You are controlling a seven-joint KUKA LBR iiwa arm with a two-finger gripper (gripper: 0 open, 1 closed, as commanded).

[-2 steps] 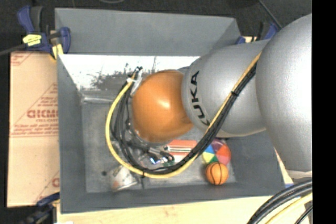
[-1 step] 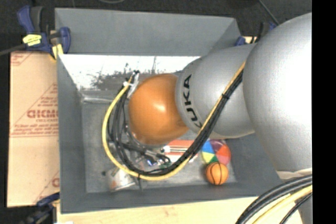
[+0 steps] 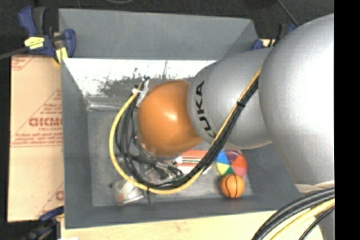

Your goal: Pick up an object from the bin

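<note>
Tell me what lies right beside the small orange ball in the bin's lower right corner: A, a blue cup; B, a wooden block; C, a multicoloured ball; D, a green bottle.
C: a multicoloured ball with yellow, green, blue and red patches lies just above the orange ball in the camera view, partly hidden by the arm's cable.

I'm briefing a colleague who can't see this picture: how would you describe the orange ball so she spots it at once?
Look in the grey bin, at the lower right corner of its floor, under the silver arm. Two balls lie close together there; the orange ball is the lower one, with dark lines like a basketball, while the many-coloured ball sits above it.
</note>
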